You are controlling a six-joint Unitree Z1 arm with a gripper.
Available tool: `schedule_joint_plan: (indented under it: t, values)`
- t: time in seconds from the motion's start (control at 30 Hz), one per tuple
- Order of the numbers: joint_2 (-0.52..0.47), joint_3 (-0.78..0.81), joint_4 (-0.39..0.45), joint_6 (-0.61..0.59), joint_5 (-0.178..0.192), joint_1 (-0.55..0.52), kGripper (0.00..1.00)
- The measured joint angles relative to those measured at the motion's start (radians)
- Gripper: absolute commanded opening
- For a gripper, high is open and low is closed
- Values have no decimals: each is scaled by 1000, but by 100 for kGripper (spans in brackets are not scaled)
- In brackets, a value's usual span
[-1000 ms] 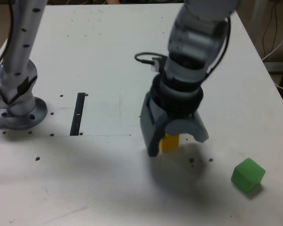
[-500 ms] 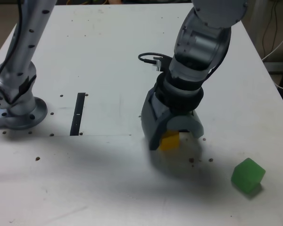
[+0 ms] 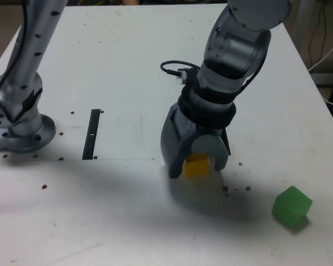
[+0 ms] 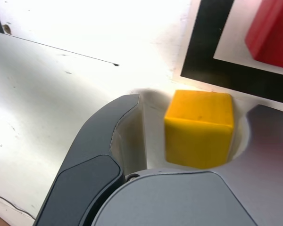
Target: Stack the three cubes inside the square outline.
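— What's the table (image 3: 122, 66) like?
— White, specked with dark marks, a thin seam (image 3: 122, 159) running across it, a black strip (image 3: 91, 134) on the left

— And the light?
— A bright glare on the near left

— Beyond it?
— Dim room, pale cable (image 3: 326, 56) hanging at the far right

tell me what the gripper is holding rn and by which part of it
Nothing is held yet: the yellow cube sits between the open jaws of the gripper, with a visible gap on one side.
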Motion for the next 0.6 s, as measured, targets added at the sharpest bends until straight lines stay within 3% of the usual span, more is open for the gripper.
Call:
schedule_joint_plan:
  t: [0.33,0.6]
  values:
    - [0,-2,-54,18,3,0,25]
    - [-3,5,-94,52,4,0,23]
